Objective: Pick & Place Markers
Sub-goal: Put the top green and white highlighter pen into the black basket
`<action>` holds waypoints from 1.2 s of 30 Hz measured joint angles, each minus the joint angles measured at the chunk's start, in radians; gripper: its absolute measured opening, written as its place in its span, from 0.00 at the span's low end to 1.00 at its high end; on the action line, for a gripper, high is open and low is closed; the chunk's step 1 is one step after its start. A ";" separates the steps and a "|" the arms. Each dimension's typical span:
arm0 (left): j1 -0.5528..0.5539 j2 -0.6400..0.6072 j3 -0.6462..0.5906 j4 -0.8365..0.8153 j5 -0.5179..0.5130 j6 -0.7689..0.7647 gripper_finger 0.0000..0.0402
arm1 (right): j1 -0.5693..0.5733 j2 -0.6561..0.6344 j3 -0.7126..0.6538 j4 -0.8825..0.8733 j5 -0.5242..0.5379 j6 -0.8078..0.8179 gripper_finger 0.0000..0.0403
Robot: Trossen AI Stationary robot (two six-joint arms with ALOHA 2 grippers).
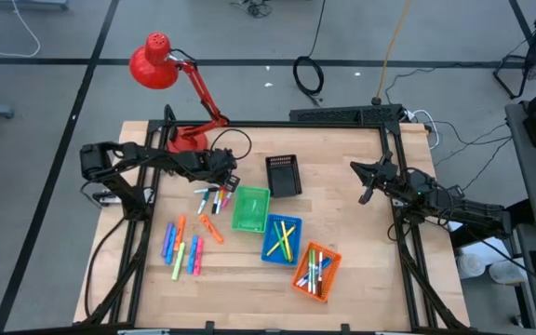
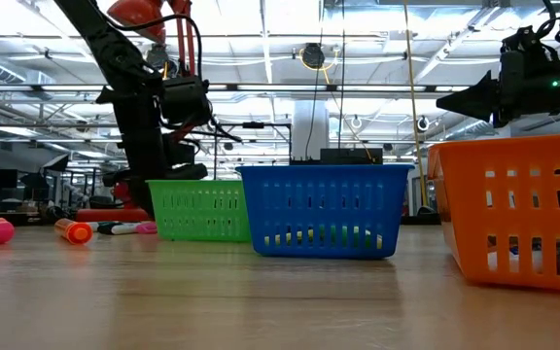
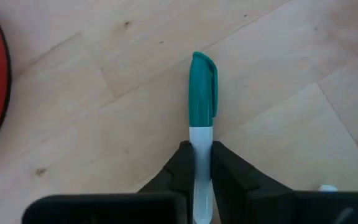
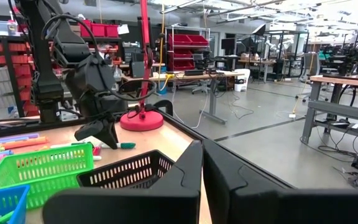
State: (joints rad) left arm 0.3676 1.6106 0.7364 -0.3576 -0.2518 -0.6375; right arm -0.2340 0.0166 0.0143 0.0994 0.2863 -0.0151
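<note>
One teal-capped white marker (image 3: 202,106) sits clamped in the left gripper (image 3: 196,163), jaws pinched narrow on its barrel, held near the red lamp base (image 1: 186,138) and just left of the green basket (image 1: 250,208). More markers (image 1: 182,247) lie loose on the worktop (image 1: 342,242) below. Best play, I'd say: carry it level over a basket, lower, then release. Far right, the right gripper (image 4: 202,163) waits, jaws together.

Both arms are matte black, built of boxy jointed segments with black cables looping alongside the links. The left gripper (image 3: 202,177) ends in two dark, smooth fingers (image 3: 180,169) (blunt wedges with angular shoulders); the right gripper (image 4: 202,163) carries the same black tapered pair.
</note>
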 joint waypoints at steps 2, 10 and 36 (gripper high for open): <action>0.000 -0.034 -0.005 0.002 -0.001 0.021 0.10 | 0.000 0.000 0.000 0.000 0.000 0.000 0.00; -0.024 -0.221 -0.002 0.083 0.015 0.082 0.11 | 0.000 0.000 0.000 0.000 0.000 0.000 0.00; -0.106 0.159 0.447 0.232 0.209 0.374 0.12 | 0.000 0.000 0.000 0.000 0.000 0.000 0.00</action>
State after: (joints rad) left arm 0.2614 1.7700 1.1838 -0.1257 -0.0432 -0.2635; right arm -0.2340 0.0165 0.0143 0.0994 0.2863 -0.0148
